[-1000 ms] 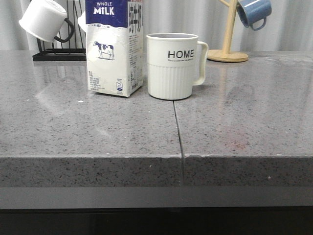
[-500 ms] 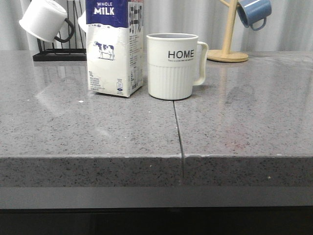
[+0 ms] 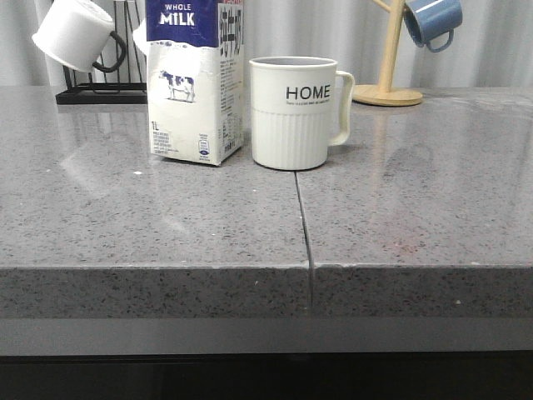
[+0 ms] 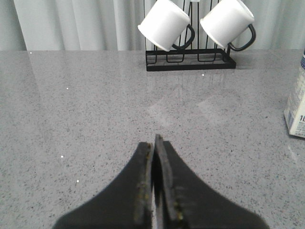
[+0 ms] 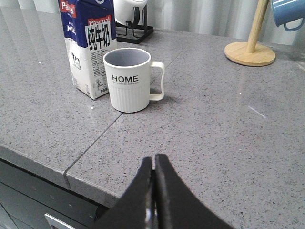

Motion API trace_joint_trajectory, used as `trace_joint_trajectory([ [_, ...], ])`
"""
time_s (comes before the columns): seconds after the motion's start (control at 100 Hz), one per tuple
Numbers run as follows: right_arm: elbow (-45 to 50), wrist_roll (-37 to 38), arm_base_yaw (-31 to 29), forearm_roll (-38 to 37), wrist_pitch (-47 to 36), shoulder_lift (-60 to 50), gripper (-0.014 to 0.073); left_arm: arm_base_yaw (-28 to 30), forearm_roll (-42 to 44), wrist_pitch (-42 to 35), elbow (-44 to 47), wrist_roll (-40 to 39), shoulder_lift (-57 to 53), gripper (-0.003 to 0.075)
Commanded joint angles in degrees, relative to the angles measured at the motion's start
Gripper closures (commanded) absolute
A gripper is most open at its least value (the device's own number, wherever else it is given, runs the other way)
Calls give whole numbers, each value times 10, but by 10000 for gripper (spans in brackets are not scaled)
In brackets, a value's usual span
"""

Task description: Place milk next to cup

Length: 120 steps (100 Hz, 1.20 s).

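the milk stands upright on the grey surface, just left of the cup. a black rack with white mugs sits behind, a blue mug on a wooden stand to the right. left tool and right tool are closed, holding nothing.

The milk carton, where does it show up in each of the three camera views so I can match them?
Front view: the milk carton stands upper left of centre, just left of the HOME cup.
Left wrist view: only a corner of it shows, cut off at the right edge.
Right wrist view: it is at upper left, again beside the cup.
Shared landmark: the black rack holding white mugs, visible behind the carton in all three views.
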Motion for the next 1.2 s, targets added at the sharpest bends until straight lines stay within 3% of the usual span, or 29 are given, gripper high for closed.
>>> trace_joint_trajectory([
  [0.0, -14, -5, -2, -1, -42, 7, 649, 1, -1, -89, 4, -4, 4, 741],
  [0.19, -14, -5, -2, -1, -42, 7, 649, -6, -1, -183, 54, -4, -7, 741],
  [0.41, -14, -5, -2, -1, -42, 7, 649, -13, -7, -177, 115, 5, -94, 741],
  [0.58, -14, -5, -2, -1, -42, 7, 649, -12, -88, -177, 162, 105, -144, 741],
  [0.75, -14, -5, -2, -1, -41, 8, 649, -11, -83, -104, 175, 105, -192, 741],
  [1.19, -14, -5, -2, -1, -42, 8, 649, -11, -75, -104, 175, 105, -193, 741],
])
